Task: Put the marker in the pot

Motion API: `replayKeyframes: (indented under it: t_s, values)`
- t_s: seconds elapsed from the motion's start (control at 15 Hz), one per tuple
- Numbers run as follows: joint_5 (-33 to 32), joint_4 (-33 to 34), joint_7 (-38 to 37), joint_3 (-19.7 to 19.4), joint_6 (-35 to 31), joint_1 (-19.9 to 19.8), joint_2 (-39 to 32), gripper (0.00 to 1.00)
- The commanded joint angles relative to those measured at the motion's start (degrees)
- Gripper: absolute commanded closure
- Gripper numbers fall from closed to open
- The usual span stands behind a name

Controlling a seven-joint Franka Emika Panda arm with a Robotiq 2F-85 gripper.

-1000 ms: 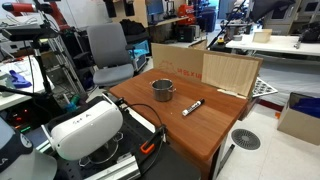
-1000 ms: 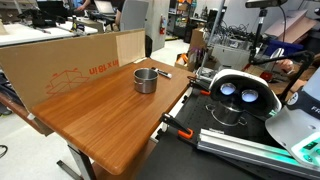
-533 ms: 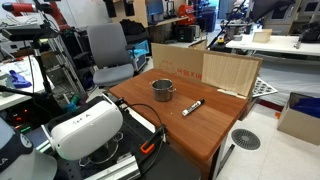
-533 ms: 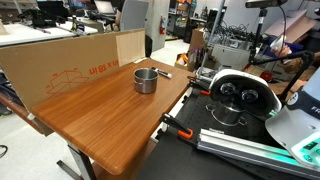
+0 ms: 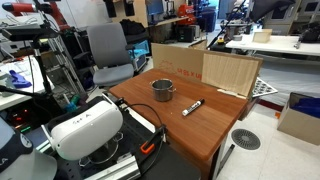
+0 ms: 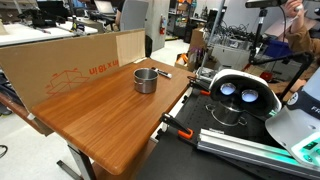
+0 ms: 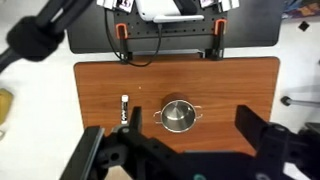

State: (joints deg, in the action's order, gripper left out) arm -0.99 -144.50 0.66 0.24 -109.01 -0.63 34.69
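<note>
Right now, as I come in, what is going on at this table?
Nothing is being handled at this moment. The marker lies flat on the wooden table, beside the pot but apart from it. The pot stands upright, and in the wrist view it looks empty. The gripper hangs high above the table with its jaws open and holds nothing. The marker is not yet picked up.
</note>
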Motion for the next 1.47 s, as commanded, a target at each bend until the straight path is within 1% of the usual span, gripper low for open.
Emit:
replayKeyframes:
  t_s: [0.0,0.07,0.13,0.47,0.6,0.73,1.0,1.4]
  values:
    - [-0.09,0.12,-0.1,-0.16,0.15,0.2,-0.02,0.0]
    - [-0.09,0.12,-0.1,-0.16,0.15,0.2,-0.02,0.0]
    - [-0.13,-1.23,-0.67,-0.17,-3.88,-0.05,0.91,0.0]
    - [1.2,-0.58,-1.35,-2.08,-7.18,-1.1,-1.61,0.0]
    - [1.23,0.07,-1.34,-2.91,-7.71,-1.51,-3.53,0.0]
    - [1.7,0.43,-1.78,-3.83,-9.65,-1.97,-5.85,0.0]
    - [1.95,2.36,-2.11,-5.36,-13.07,-3.23,-12.05,0.0]
    - [1.9,8.68,-3.79,-6.15,-15.64,-4.38,-24.85,0.0]
